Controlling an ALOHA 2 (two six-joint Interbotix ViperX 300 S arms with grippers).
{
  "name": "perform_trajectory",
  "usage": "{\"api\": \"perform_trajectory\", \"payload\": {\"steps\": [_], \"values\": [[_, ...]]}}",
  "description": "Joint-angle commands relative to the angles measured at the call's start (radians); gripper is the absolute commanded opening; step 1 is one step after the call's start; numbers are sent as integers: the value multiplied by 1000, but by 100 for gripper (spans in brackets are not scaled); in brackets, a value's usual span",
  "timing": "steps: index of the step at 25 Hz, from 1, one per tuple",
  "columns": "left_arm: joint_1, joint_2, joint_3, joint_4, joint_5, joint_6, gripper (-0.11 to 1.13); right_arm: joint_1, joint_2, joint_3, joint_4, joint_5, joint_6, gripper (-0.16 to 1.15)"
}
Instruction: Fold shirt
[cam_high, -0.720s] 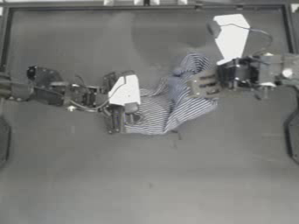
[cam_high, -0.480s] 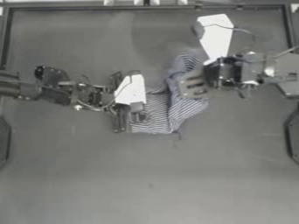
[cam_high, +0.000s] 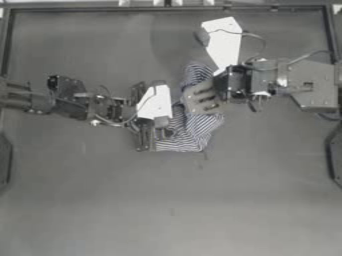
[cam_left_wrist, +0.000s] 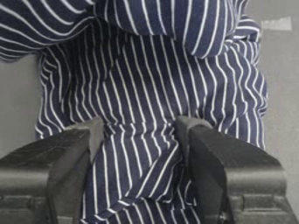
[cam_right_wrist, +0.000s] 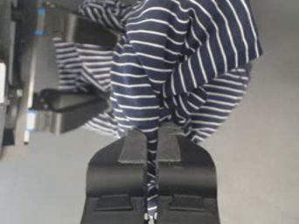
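One shirt (cam_high: 190, 117), bunched near the table (cam_high: 100, 200) middle, has been gathered tighter and carried leftward. It is pinched by the right gripper (cam_high: 200, 98), jaws closed on a fold, and straddled by the left gripper (cam_high: 148, 137), cloth between its jaws. Folding is barely begun. Two grippers, one shirt.

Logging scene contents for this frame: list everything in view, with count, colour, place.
shirt: 1, navy-and-white fine stripes, bunched at table centre, held between both arms.
table: 1, dark grey, under everything.
left gripper: 1, dark, reaches in from the left to the shirt's lower left edge; fingers either side of a fabric fold, which fills the gap.
right gripper: 1, dark, reaches in from the right to the shirt's upper part; fingers closed on a thin pinch of fabric.
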Motion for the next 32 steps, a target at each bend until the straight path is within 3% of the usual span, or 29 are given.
{"api": "perform_trajectory", "payload": {"steps": [1, 13, 20, 32], "values": [[2, -57, 5, 2, 2, 2, 87, 3, -20, -21, 5, -2, -2, 4], [9, -233, 54, 5, 11, 3, 91, 2, -20, -21, 6, -2, -6, 4], [31, -388, 153, 3, 63, 3, 91, 2, 9, -43, 32, 5, -23, 4], [34, -588, 298, -35, 138, -8, 91, 2, 169, -244, 51, 141, -84, 4]]}}
